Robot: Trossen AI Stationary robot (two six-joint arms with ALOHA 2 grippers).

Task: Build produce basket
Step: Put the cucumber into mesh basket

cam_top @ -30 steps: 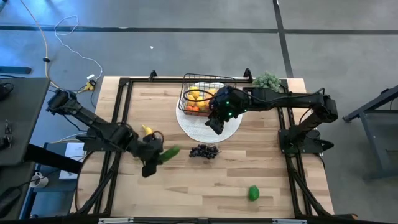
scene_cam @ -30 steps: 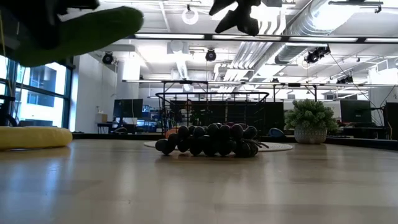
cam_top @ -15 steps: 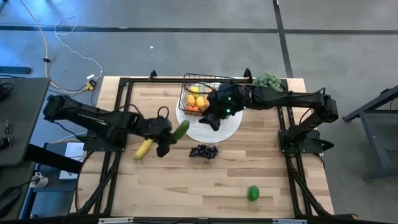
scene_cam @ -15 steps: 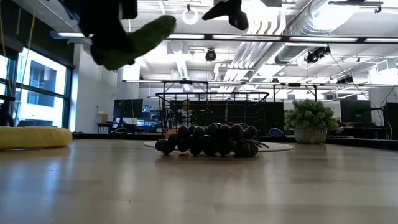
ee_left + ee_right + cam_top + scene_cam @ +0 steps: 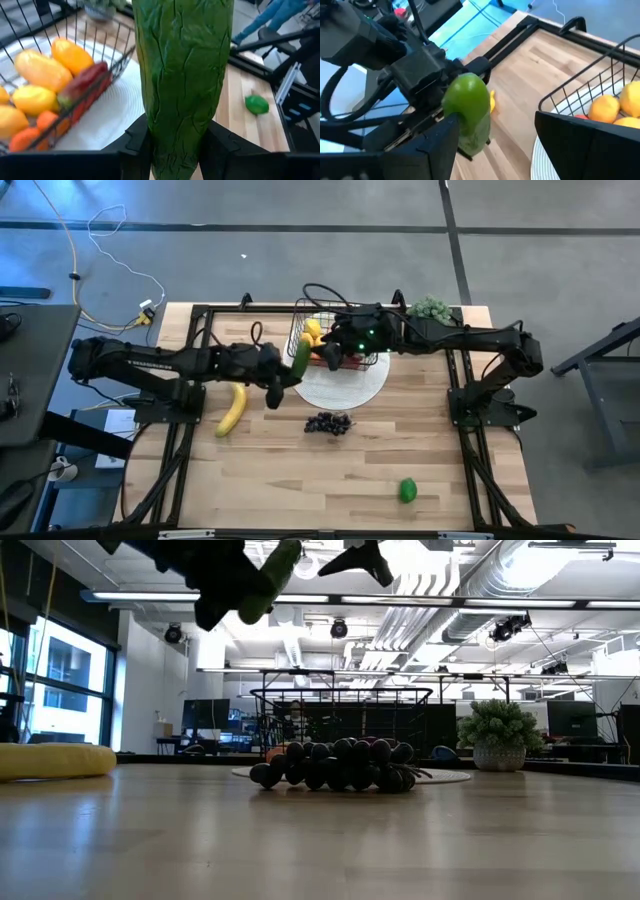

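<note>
My left gripper (image 5: 289,372) is shut on the green cucumber (image 5: 299,358), held in the air just left of the black wire basket (image 5: 340,306). The basket stands on a round white plate (image 5: 350,387) and holds oranges, lemons and a red chili (image 5: 82,82). My right gripper (image 5: 329,354) hovers open over the basket's near left part, fingers spread wide (image 5: 505,145). Dark grapes (image 5: 328,422) lie on the table near the plate. A yellow banana (image 5: 231,408) lies left of them, and a green fruit (image 5: 408,490) sits toward the near edge. My left gripper pinches the cucumber's near end (image 5: 175,150) between its two fingers (image 5: 137,137). The fingers lie along the cucumber, which sticks out forward past the fingertips toward the basket. It is lifted clear of the table and tilted upward (image 5: 268,578).
A green bushy plant (image 5: 430,308) stands at the far right corner, to the right of the basket. Black frame rails run along the table's left and right sides (image 5: 200,350). Open wood lies across the near half of the table around the green fruit.
My left gripper has carried the cucumber up and toward the table's far right, from beside the banana to the basket's left side, turning it to point at the basket. My right gripper has moved toward the far edge, from over the plate to over the basket.
</note>
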